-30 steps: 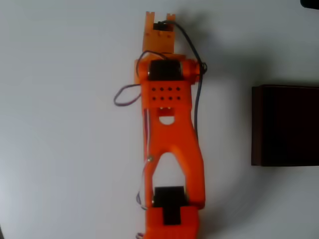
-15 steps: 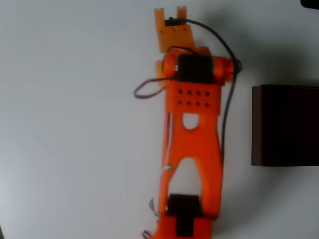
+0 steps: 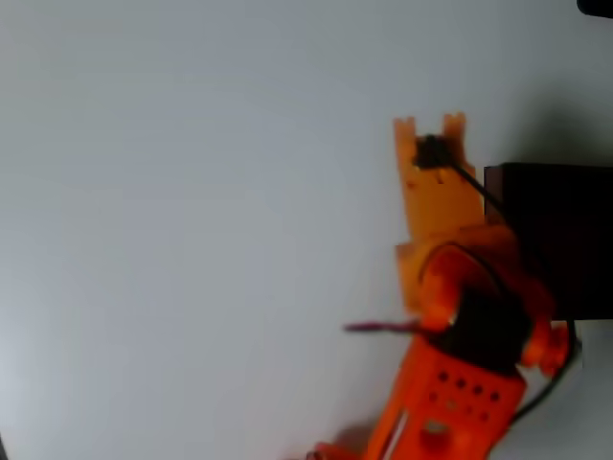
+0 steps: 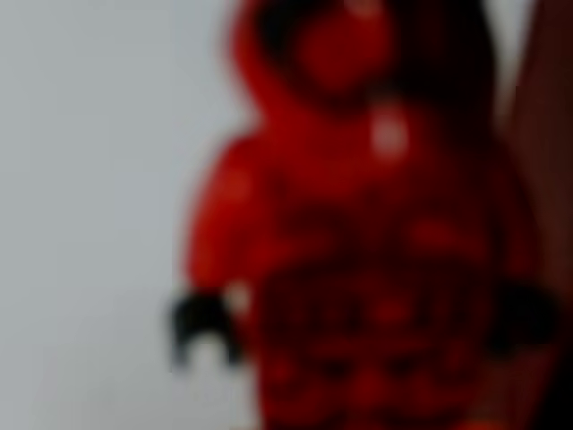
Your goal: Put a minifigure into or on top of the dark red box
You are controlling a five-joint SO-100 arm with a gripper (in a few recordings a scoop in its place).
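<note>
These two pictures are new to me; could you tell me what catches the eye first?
In the wrist view, a blurred red minifigure looms close against the pale table. In the overhead view, the orange arm reaches up from the bottom edge, its claw just left of the dark red box.

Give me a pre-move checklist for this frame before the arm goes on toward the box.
1. Toy figure close in front of the wrist camera: ok, though very blurred.
2. Firm grip on the figure: cannot tell; the jaws are not visible around it.
3. Gripper over the box: not ok, it sits just left of the box's left wall in the overhead view.
4. Box upright, opening facing up: ok.
5. Table between gripper and box free of obstacles: ok.
</note>
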